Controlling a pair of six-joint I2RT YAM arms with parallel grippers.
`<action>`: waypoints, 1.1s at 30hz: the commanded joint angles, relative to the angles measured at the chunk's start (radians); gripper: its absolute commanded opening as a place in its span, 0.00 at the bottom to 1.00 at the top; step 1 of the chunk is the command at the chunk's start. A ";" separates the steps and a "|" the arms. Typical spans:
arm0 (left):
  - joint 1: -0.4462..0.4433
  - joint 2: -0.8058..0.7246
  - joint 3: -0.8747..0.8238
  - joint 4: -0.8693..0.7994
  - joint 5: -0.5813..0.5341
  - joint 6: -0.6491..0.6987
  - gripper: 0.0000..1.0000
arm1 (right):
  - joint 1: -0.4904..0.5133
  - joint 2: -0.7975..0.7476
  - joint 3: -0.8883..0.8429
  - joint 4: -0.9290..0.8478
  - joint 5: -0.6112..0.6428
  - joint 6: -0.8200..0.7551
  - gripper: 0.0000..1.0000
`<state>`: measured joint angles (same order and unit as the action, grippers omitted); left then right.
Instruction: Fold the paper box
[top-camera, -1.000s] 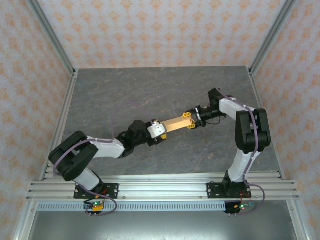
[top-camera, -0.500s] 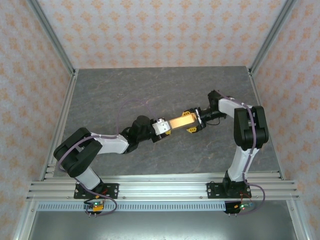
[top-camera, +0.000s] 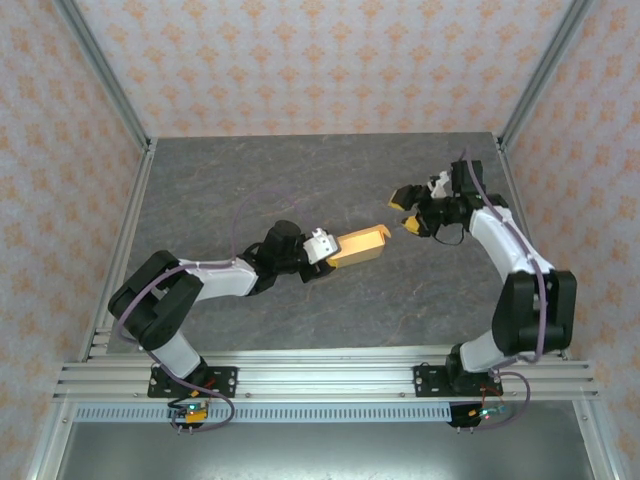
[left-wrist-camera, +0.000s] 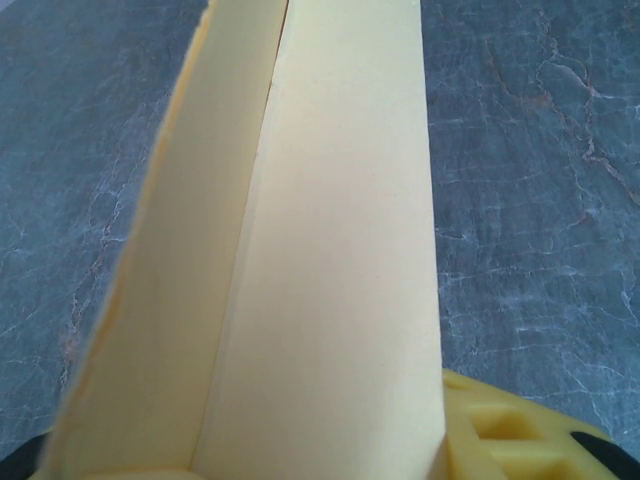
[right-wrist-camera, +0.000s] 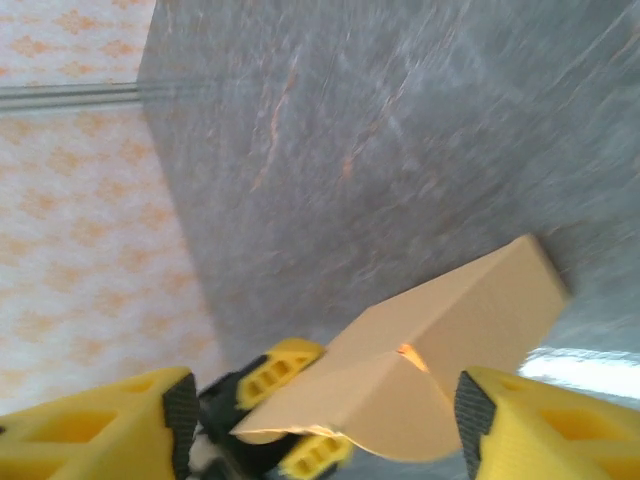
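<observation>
Now your left gripper (top-camera: 331, 252) is clamped on the left end of the paper box (top-camera: 362, 244), holding it over the middle of the table (top-camera: 250, 180), likely so its free end faces your right gripper (top-camera: 408, 212), which hangs just beyond it, spread and empty.

Walls (top-camera: 320, 60) papered in a pale orange floral pattern stand behind and beside the grey, veined desk (top-camera: 300, 170). Silver metal rails (top-camera: 330, 372) run along the desk's near edge.
</observation>
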<state>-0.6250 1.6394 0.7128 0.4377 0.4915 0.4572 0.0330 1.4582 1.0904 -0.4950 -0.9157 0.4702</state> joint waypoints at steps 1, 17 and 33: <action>0.017 0.016 0.032 -0.062 0.035 -0.033 0.42 | 0.043 -0.094 -0.068 0.026 0.198 -0.293 0.64; 0.049 0.073 0.122 -0.178 0.088 -0.023 0.42 | 0.206 -0.031 0.007 -0.017 0.419 -0.751 0.47; 0.059 0.108 0.170 -0.221 0.089 -0.034 0.42 | 0.272 0.069 0.080 0.007 0.490 -0.656 0.16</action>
<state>-0.5732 1.7245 0.8696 0.2783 0.5945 0.4343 0.2966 1.5345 1.1393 -0.5064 -0.4591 -0.2367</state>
